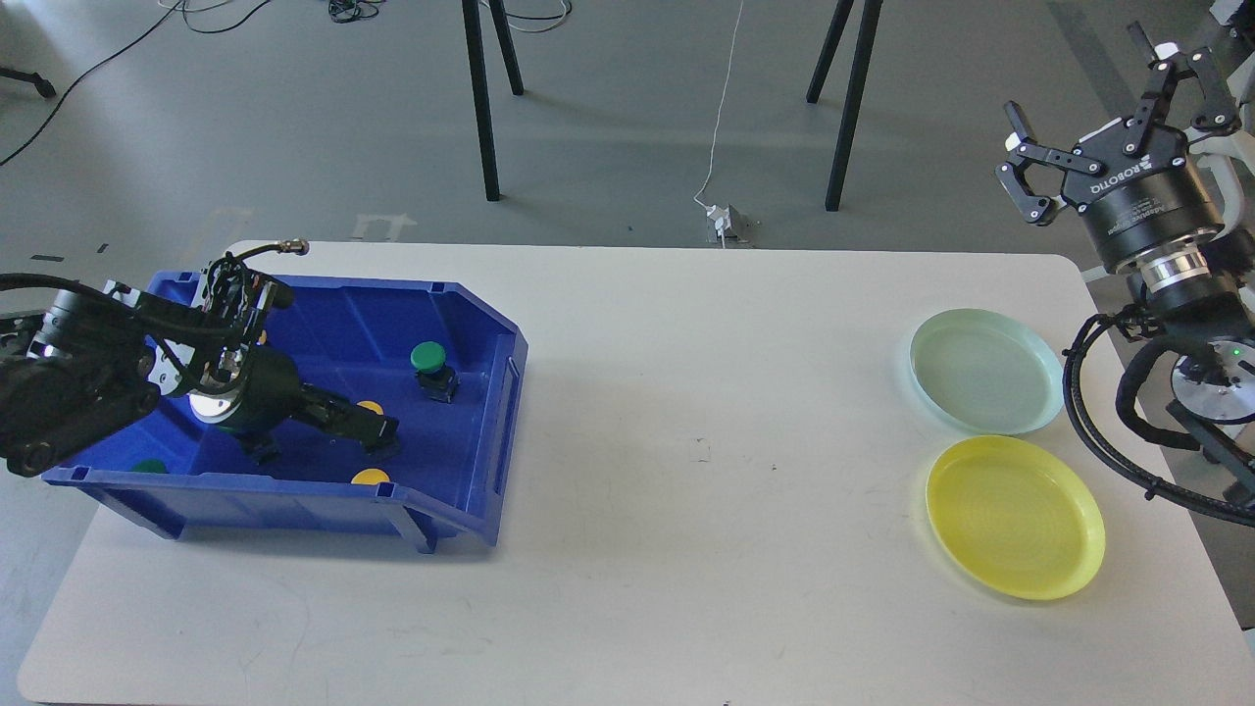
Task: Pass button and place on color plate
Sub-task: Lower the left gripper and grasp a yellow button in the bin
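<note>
A blue bin (pixel 471 324) on the table's left holds several buttons. My left gripper (pixel 377 429) reaches down into it, right over a yellow button (pixel 370 406) whose cap just peeks out behind the dark fingers; whether they grip it I cannot tell. A green button (pixel 428 358) stands upright to the right of it. Another yellow cap (pixel 371 478) and a green cap (pixel 149 467) show at the bin's front wall. A pale green plate (pixel 985 371) and a yellow plate (pixel 1015 517) lie at the table's right. My right gripper (pixel 1074 74) is open and empty, raised beyond the table's far right corner.
The white table (pixel 686 549) stretches between the bin and the plates. Black stand legs (pixel 480 108) and cables are on the floor beyond the far edge. The right arm's cables (pixel 1088 412) hang close to the plates' right side.
</note>
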